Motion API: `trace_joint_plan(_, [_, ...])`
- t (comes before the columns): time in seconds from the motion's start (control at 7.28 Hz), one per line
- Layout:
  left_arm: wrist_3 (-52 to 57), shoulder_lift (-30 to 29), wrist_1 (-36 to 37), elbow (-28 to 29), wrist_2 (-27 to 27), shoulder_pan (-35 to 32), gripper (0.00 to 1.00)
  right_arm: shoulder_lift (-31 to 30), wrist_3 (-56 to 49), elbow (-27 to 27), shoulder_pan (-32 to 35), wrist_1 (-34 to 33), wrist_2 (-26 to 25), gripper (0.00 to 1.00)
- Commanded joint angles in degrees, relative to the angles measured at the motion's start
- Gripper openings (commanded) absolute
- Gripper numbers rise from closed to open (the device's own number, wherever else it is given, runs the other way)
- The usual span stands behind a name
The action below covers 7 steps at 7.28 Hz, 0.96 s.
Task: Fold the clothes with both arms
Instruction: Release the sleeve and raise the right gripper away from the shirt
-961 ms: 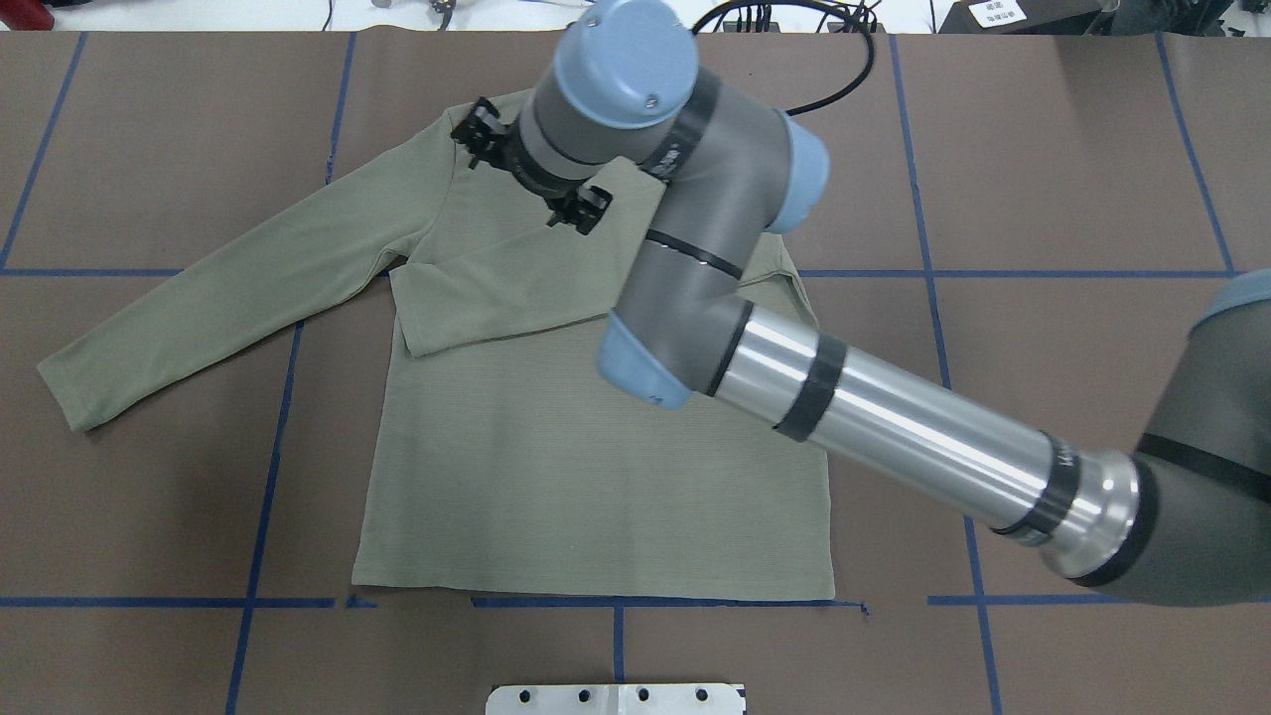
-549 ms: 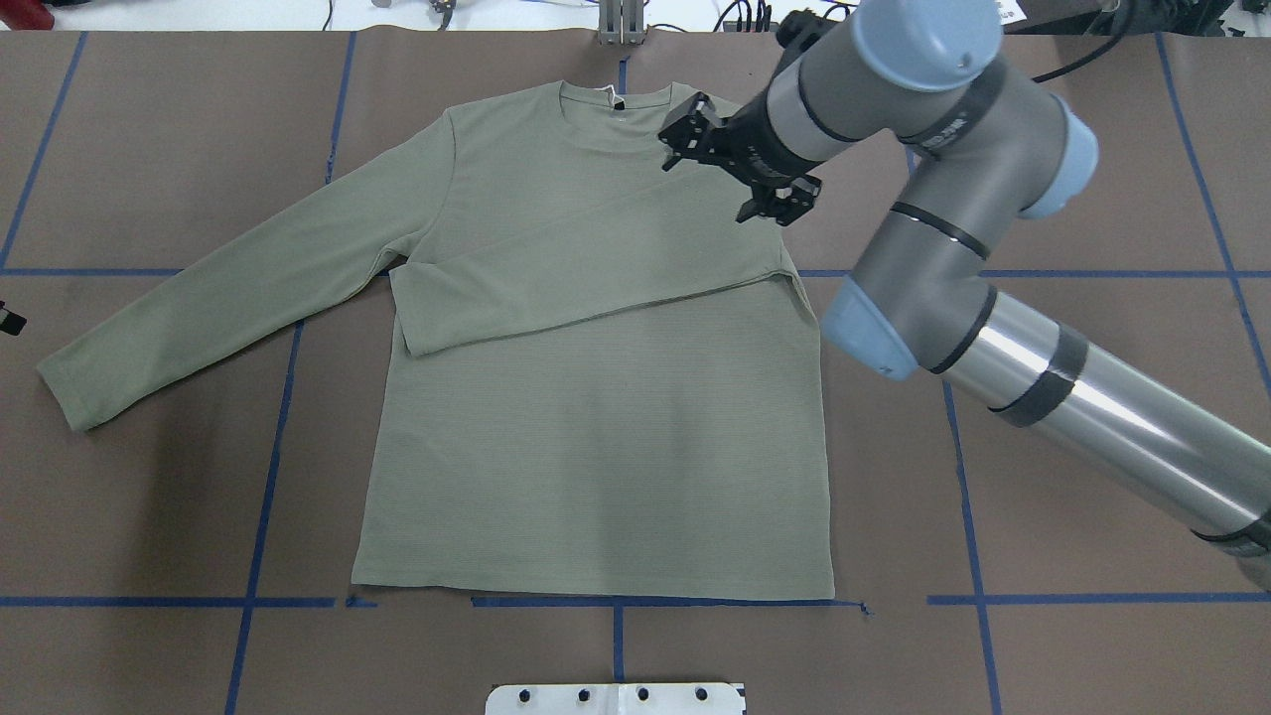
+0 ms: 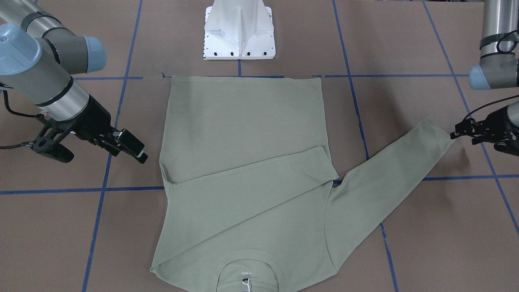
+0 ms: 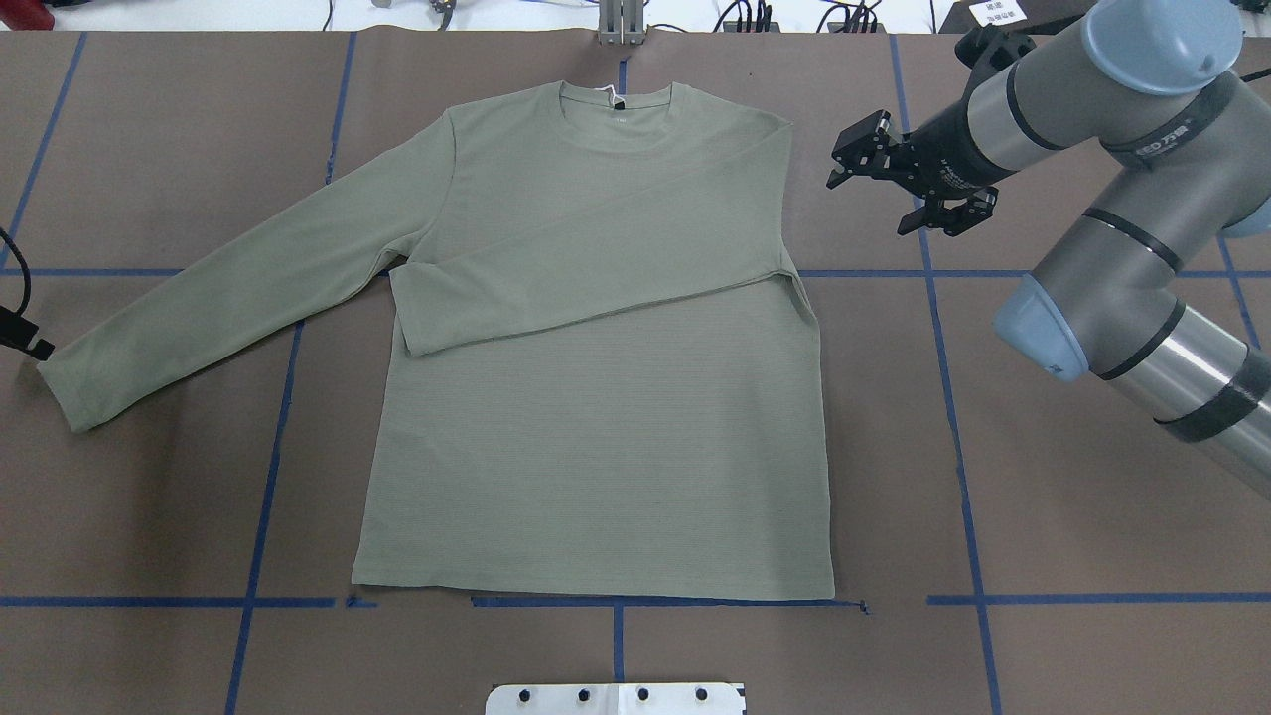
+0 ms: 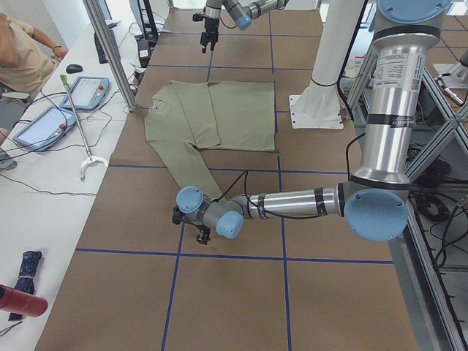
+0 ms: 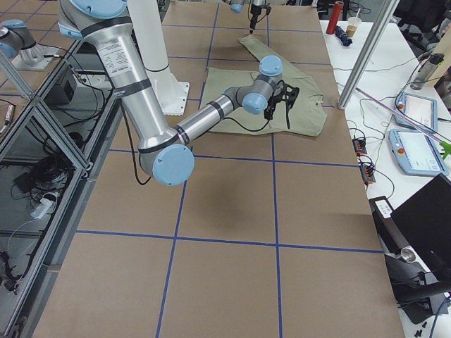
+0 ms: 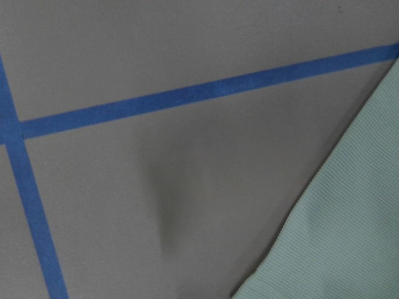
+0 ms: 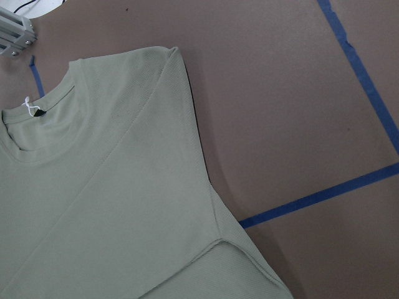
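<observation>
The sage-green shirt (image 4: 596, 427) lies flat and face up on the brown table, neck at the far side. One sleeve is folded across the chest (image 4: 596, 263). The other sleeve (image 4: 218, 298) stretches out to the left, its cuff (image 4: 70, 392) flat on the table. My right gripper (image 4: 869, 206) is open and empty, hovering just right of the shirt's shoulder; the whole gripper shows in the front view. My left gripper (image 3: 460, 132) is low beside the cuff (image 3: 440, 136); it is still mostly open and closing. The left wrist view shows bare table, blue tape and the sleeve's long edge (image 7: 349, 237).
The white pedestal base (image 3: 239, 32) stands at the near edge behind the hem. Blue tape lines (image 4: 263, 467) grid the table. A side bench with tablets (image 5: 44, 124), cables and a seated person runs along the far edge, with metal posts (image 5: 110, 51).
My right arm has swung from over the shirt's chest to the right, clear of the shoulder, uncovering the neck. My left gripper has come in at the left edge by the cuff.
</observation>
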Motion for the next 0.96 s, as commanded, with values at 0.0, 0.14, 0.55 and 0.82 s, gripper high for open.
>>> trace_joint_plan(0.0, [-0.6,-0.1,0.0,-0.1,0.0,1.4,0.78,-0.6,-0.4,0.3,0.1,-0.1,-0.5,0.99])
trace_joint_plan(0.14, [-0.6,0.0,0.0,0.1,0.1,1.5,0.73,-0.6,-0.3,0.3,0.0,-0.1,-0.6,0.99])
trace_joint_plan(0.55, [-0.7,0.0,0.1,0.3,0.1,2.2,0.59,-0.5,0.1,0.2,-0.1,-0.2,-0.6,0.99])
trace_joint_plan(0.82, [-0.7,0.0,0.1,0.2,0.1,2.3,0.39,-0.5,0.3,0.3,-0.1,-0.3,-1.5,0.99])
